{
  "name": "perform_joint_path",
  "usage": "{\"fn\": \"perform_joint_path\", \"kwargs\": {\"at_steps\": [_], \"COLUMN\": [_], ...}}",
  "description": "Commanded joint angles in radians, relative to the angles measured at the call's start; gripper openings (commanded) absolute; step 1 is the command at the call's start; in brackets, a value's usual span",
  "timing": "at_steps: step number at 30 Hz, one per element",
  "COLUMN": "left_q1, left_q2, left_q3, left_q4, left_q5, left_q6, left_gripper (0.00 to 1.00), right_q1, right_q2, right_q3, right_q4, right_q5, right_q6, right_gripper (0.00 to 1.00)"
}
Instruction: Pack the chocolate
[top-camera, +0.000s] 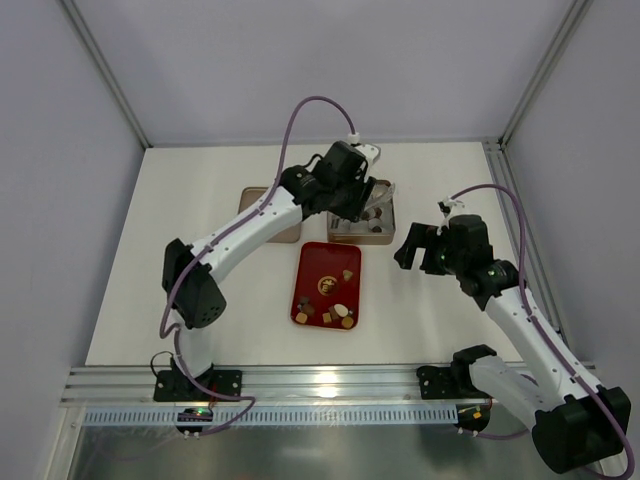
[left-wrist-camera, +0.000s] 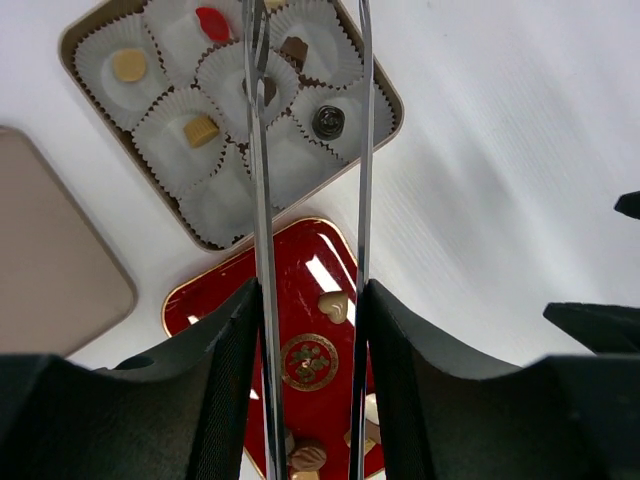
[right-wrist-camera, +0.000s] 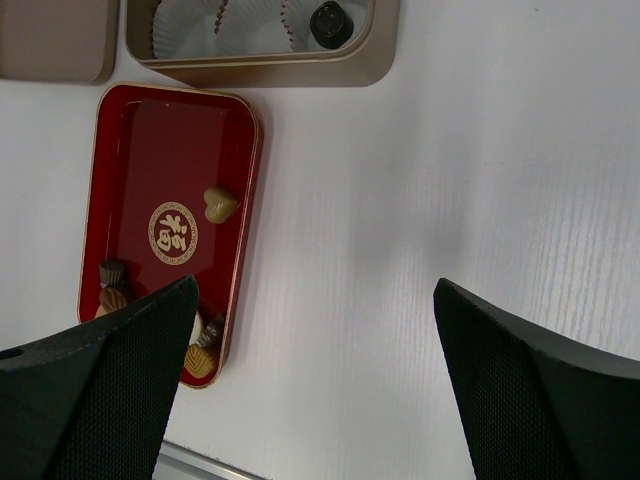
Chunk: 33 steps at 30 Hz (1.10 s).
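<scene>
Steel tweezers (left-wrist-camera: 262, 200) sit pinched between the fingers (left-wrist-camera: 220, 380) of my left gripper (left-wrist-camera: 308, 295), blades parted, the arm stretched forward and tipped down over the gold box (right-wrist-camera: 260, 72). Just off the left blade, a dark chocolate (left-wrist-camera: 264, 90) lies in a paper cup (left-wrist-camera: 225, 70). My right gripper (right-wrist-camera: 315, 290) hangs splayed and empty over the white table (right-wrist-camera: 450, 150), the red tray (right-wrist-camera: 130, 130) with more chocolate to its left.

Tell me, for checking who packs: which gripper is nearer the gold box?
Left. The left gripper, holding tweezers, hangs over the gold box; the right gripper sits apart, off to its right over the table.
</scene>
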Motion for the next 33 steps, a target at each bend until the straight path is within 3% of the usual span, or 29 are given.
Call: {"fn": "perform_joint_path", "kwargs": {"at_steps": [1, 22, 25, 33], "left_q1": [0.008, 0.032, 0.045, 0.29], "left_q2": [-0.115, -0.632, -0.687, -0.73], "left_q3": [-0.045, -0.546, -0.606, -0.755], "left_q4": [0.056, 0.053, 0.03, 0.032], "left_q5": [-0.011, -0.202, -0.28, -0.336], "left_q6": [-0.006, -0.112, -0.145, -0.173], "left_gripper": [0.45, 0.47, 0.47, 0.48], "right_q1": [-0.005, -0.003, -0.005, -0.003], "right_q2": [-0.034, -0.054, -0.052, -0.038], "right_q3": [0.036, 0.057, 0.054, 0.048], "right_q4": [0.022, 0.004, 0.004, 0.013], "right_q5": [-0.007, 0.004, 0.004, -0.014], "right_q6": [0.015, 0.022, 0.021, 0.016], "right_gripper": [1.0, 1.0, 1.0, 1.0]}}
